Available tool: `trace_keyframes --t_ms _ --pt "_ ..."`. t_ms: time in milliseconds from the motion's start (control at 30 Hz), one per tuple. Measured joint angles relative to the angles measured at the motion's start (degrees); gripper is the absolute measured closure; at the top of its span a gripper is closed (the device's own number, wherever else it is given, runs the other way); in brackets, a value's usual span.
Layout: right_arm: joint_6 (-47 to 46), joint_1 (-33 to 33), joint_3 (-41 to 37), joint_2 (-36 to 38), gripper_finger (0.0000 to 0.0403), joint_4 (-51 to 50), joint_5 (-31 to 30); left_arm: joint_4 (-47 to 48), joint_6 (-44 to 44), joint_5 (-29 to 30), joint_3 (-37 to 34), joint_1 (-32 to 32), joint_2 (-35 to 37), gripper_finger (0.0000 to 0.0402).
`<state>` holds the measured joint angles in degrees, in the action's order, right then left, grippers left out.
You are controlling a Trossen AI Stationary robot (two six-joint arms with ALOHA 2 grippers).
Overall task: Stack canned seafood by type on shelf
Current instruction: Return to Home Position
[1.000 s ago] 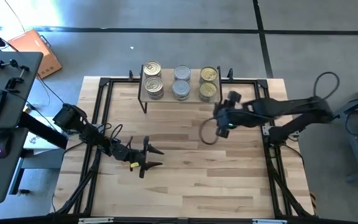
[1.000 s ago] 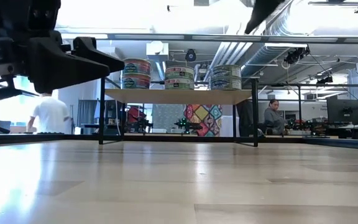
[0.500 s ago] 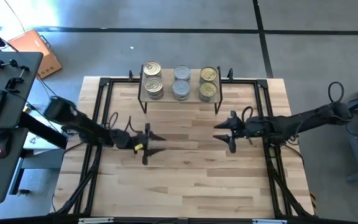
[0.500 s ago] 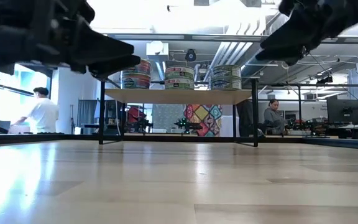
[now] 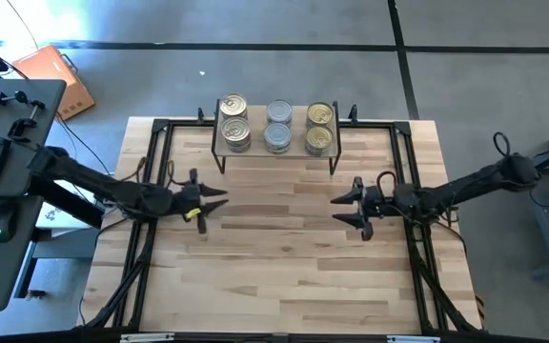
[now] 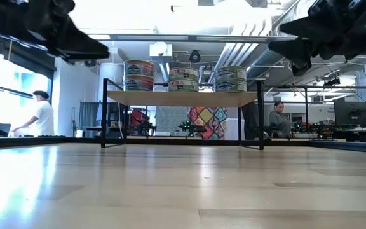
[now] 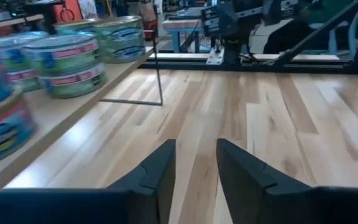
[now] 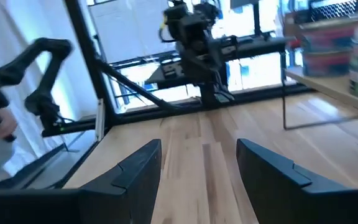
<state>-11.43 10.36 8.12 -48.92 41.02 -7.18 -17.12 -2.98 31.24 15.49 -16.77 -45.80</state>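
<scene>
High view: tins (image 5: 277, 137) apart from left claw (image 5: 219, 200)

Shelf (image 6: 183, 98) on table (image 5: 284, 257) carries stacked seafood tins (image 6: 183, 79).

Tins (image 5: 277, 138) on shelf (image 5: 296, 130), 3 cols.

Left end effector (image 5: 212, 201) and right end effector (image 5: 338, 210), fingers apart, empty, tips toward each other
</scene>
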Motion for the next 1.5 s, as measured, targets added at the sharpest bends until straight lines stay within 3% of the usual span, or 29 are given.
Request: trace_keyframes --t_ms 300,500,700,933,1200,1367,1500 --pt "4.87 1.28 -2.62 3.00 0.0202 2.64 0.18 16.71 -2.35 3.32 0.00 -3.08 16.51 0.0342" --pt "4.99 1.28 -2.73 17.09 0.0202 -11.87 -0.47 23.31 -3.90 5.54 0.00 -3.22 22.80 0.0363" --pt "3.95 1.28 -2.73 31.68 0.0202 -26.05 -0.97 23.68 -3.37 5.67 -0.82 -3.22 24.88 0.0373" --pt "3.85 1.28 -3.04 41.71 0.0207 -35.47 -1.35 22.26 -4.34 8.17 -6.06 -3.13 27.81 0.0381" --pt "3.30 -0.74 -7.47 48.89 0.0295 -38.81 -0.77 29.22 -3.63 8.24 -6.97 0.18 37.00 0.0400" --pt "3.88 -3.43 -7.47 48.80 0.0350 -38.62 1.61 33.35 -3.23 2.21 -7.28 3.56 45.76 0.0401" --pt "3.20 -5.09 -7.54 48.41 0.0378 -38.96 1.94 30.53 -2.73 -0.60 -7.82 5.29 45.57 0.0401"
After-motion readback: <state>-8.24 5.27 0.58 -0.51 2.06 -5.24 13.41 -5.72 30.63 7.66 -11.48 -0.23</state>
